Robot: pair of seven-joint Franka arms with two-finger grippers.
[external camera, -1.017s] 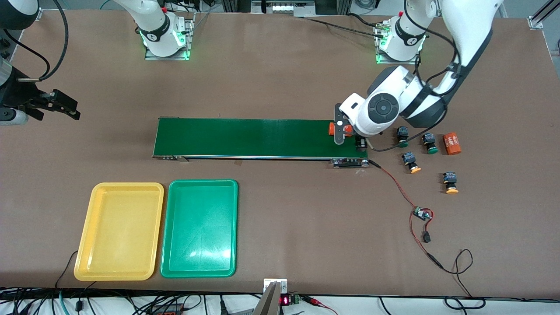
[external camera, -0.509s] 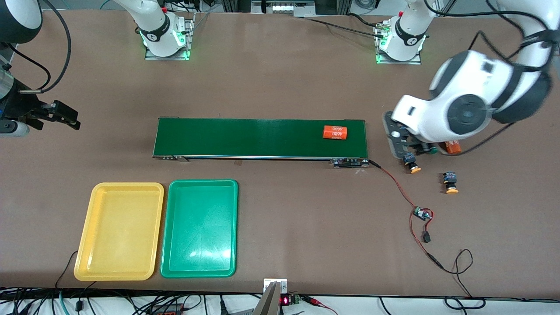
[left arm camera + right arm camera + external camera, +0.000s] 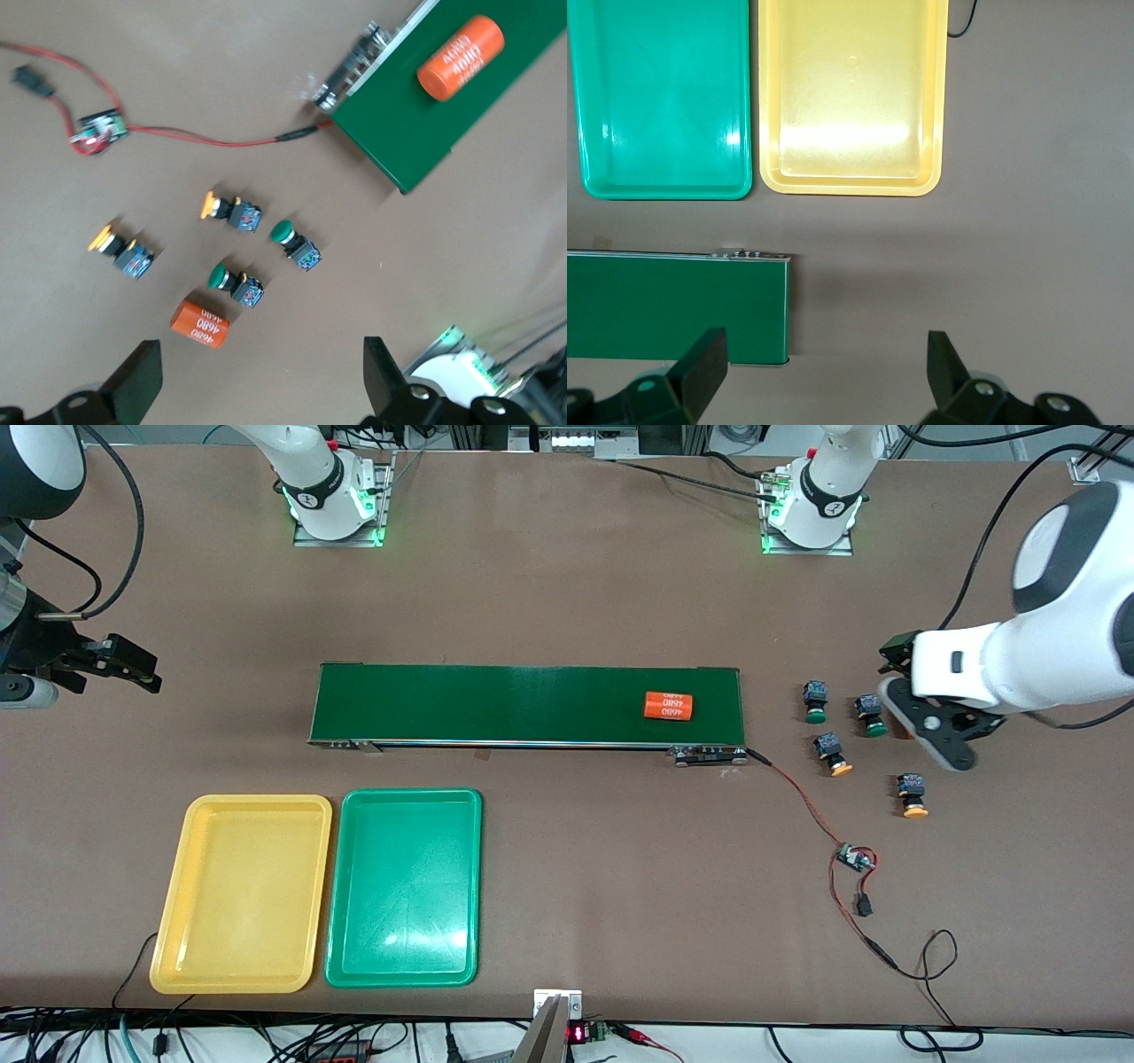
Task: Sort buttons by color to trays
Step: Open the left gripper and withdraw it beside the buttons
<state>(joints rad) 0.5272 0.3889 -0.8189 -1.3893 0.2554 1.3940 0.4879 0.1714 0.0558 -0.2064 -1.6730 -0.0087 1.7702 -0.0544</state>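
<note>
Both sets of jaws are spread wide, empty. Left gripper [image 3: 926, 731] hangs over the orange cylinder [image 3: 200, 324] beside the four buttons [image 3: 816, 701]; right gripper [image 3: 115, 657] waits. Risky bit imo: buttons sit crowded, so fingers could knock a neighbour. Trays [image 3: 241, 893] are close together.

**Background stuff on the tabletop**

So there's a long dark-green conveyor belt [image 3: 527, 704] lying across the middle of the brown tabletop [image 3: 567, 602]. An orange cylinder with white numerals [image 3: 667, 706] sits on it, close to the end toward the left arm. A second orange cylinder [image 3: 200, 324] lies on the tabletop itself. A red wire [image 3: 802, 797] runs from the belt's end to a tiny circuit board [image 3: 855, 859], then a black cable loop [image 3: 939, 948] nearer the front camera.
</note>
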